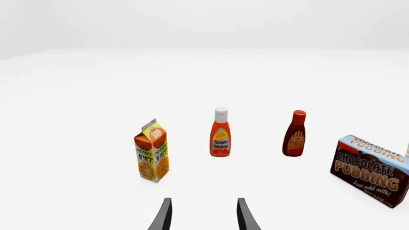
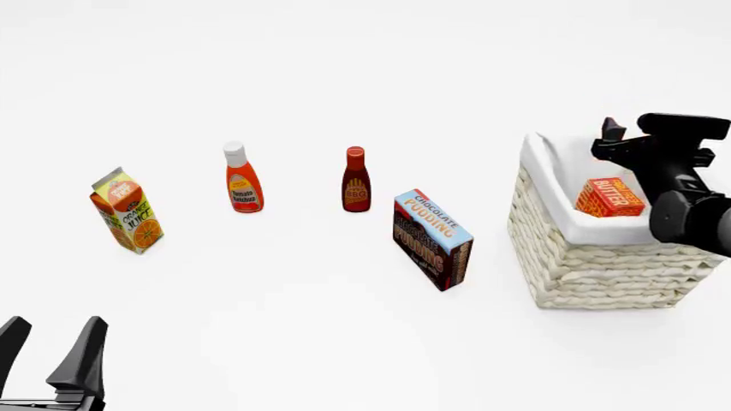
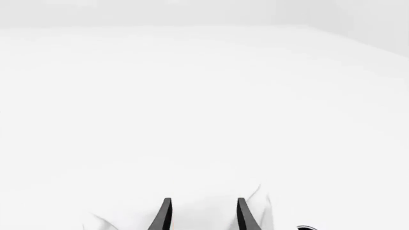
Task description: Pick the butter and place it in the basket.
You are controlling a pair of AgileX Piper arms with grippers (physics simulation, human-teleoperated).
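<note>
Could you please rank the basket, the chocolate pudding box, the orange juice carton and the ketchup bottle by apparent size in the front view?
1. basket
2. chocolate pudding box
3. orange juice carton
4. ketchup bottle

The pudding box sits nearer the camera than the carton, so that pair is unsure.

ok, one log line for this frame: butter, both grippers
butter: inside basket, released | right gripper: open, empty, above basket | left gripper: open, empty, near table edge

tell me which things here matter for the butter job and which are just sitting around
Job: small red and orange butter box, lying inside the large cream-white woven wicker basket.

Just sitting around: orange juice carton, white-capped tomato ketchup bottle, dark red BBQ sauce bottle, brown and blue chocolate pudding box.
</note>
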